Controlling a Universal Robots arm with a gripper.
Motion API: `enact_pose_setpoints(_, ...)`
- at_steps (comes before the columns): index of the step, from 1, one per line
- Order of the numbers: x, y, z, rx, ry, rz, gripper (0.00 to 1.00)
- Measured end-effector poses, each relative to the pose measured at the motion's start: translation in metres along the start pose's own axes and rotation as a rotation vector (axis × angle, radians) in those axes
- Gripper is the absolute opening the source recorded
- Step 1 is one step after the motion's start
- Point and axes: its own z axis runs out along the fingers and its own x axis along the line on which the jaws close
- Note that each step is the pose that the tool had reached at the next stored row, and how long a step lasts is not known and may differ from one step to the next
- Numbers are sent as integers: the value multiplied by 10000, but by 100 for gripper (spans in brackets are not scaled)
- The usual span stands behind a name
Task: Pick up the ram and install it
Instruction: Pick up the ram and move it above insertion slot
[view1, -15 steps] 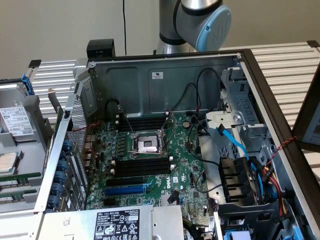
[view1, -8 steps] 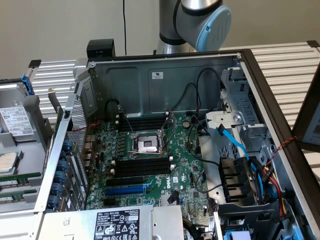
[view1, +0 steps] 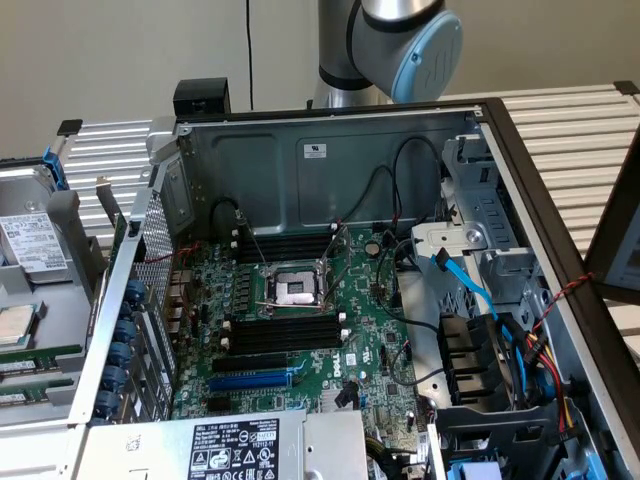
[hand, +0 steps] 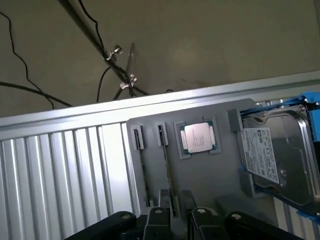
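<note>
Here we are above the parts tray (hand: 210, 185), and the fingers (hand: 156, 222) stand only a little apart, with nothing between them. We read them as empty, hovering rather than touching.

The ram (hand: 168, 165) stands on its edge in a slot of that grey tray, just beside the CPU (hand: 198, 138). A second stick (hand: 141, 167) sits parallel to it on the side away from the CPU. The hard drive (hand: 280, 160) lies beyond the CPU, well clear of both sticks.

The line-up is what we are watching. The ram's long axis runs straight away from the fingers, and its near end points into the gap between them. Its thin faces seem to turn one toward each finger, so we judge the fingers to be straddling this stick and not its neighbour.

In the exterior view, the tray rests on the desk (view1: 110, 150) at the exterior view's left of the open case (view1: 300, 170). The black memory slots (view1: 285, 330) on the motherboard (view1: 380, 320) sit well apart from the ram, and no stick is seated in them yet.
</note>
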Motion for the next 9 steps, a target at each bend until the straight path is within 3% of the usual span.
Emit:
enact_pose_setpoints(3, -2, -10, 54, -1, 41, -480, 24)
enact_pose_setpoints(9, -17, -125, 158, 2, 62, -666, 24)
